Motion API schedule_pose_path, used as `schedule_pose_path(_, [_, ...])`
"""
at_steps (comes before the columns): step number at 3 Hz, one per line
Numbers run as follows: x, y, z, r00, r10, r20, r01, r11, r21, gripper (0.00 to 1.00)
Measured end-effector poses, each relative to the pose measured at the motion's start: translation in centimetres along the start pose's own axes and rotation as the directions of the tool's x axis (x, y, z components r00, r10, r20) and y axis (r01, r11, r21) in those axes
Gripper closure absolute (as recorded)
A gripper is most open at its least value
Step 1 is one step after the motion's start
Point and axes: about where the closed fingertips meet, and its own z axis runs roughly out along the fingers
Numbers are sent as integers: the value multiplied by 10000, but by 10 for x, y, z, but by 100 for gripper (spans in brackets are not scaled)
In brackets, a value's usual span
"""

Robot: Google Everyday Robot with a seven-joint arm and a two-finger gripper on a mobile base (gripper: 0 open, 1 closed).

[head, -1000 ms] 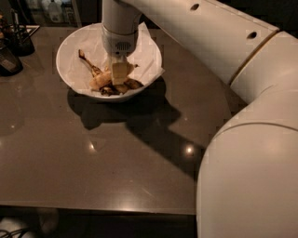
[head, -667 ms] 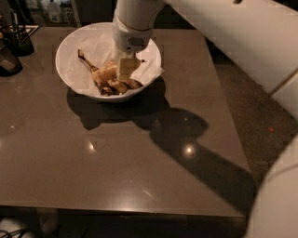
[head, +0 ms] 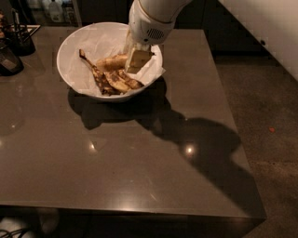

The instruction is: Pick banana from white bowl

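The white bowl (head: 74,49) stands at the table's far left, lined with crumpled white paper. The banana (head: 111,62), pale yellow-tan, lies in the middle of the bowl. Dark brown peel pieces (head: 118,82) lie in front of it, and a thin dark stem piece (head: 91,69) curves to its left. My gripper (head: 138,59) hangs down from the white arm over the right side of the bowl, at the banana's right end. I cannot see whether it touches the banana.
The bowl sits on a dark grey table (head: 139,158). Dark containers (head: 10,59) stand at the table's left edge, and bottles (head: 55,9) stand behind. The table's right edge drops to the floor (head: 265,116).
The gripper has shifted right, from over the peel pieces to the bowl's right side. The arm has lifted out of the foreground, so more of the table shows.
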Motion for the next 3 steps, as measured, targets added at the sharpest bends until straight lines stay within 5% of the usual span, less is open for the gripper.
schedule_pose_path(3, [-43, 56, -43, 9988, 176, 455, -193, 9991, 371, 100])
